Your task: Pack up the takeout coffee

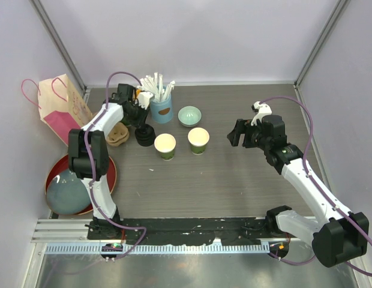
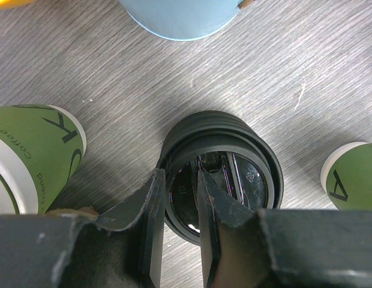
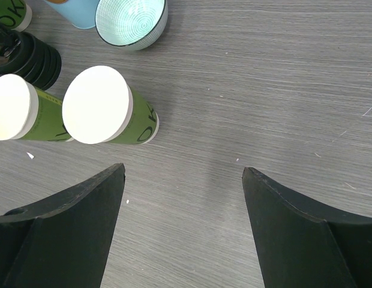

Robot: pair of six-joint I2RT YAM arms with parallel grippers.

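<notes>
We log left cup, right cup: upright, axes vertical, mouths up, centre of desk; left gripper fingers clamped on rim of lids, back-left; right gripper fingers apart.

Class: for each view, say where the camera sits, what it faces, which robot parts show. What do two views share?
Top external: above and behind, facing down on the table; left arm, right arm.
Left wrist: faces down on the lid stack; left end effector straddles its rim.
Right wrist: faces down at two green cups; open right end effector.
Shared: wrists both see cups, lid stack.
</notes>
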